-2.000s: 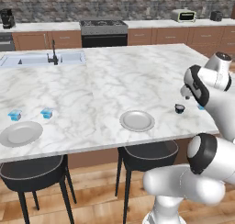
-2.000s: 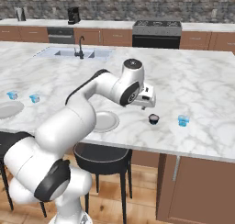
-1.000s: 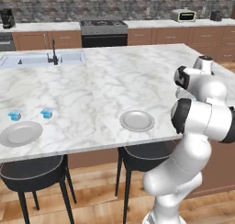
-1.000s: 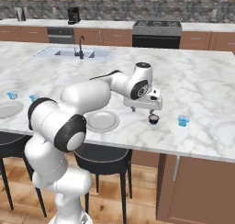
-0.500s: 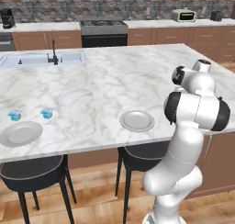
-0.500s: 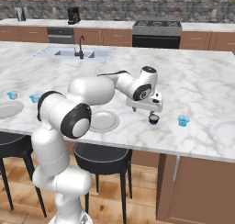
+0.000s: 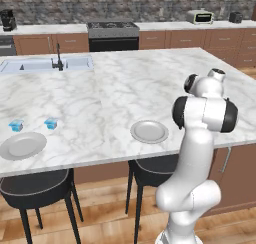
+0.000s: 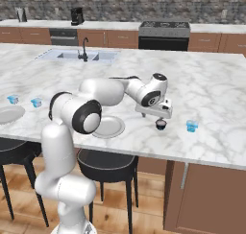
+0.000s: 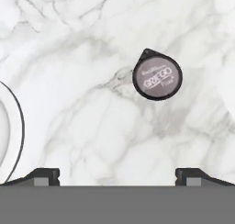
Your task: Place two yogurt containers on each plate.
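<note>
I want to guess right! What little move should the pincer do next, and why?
Probably slide over the dark round cup and lower. The pincer is open above the counter, and the cup sits ahead and off-centre, not between its tips.

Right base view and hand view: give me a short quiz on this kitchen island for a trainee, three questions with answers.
1. Count: in the right base view, how many blue yogurt containers stand on the island?
2. True or false: a yogurt container already sits on the plate nearest the arm.
3. Pick one: in the hand view, what lies ahead of the open fingers?
A. a dark round-lidded cup
B. a blue cup
C. a sink

Key: 1. Three. 2. False, that plate holds nothing. 3. A.
</note>
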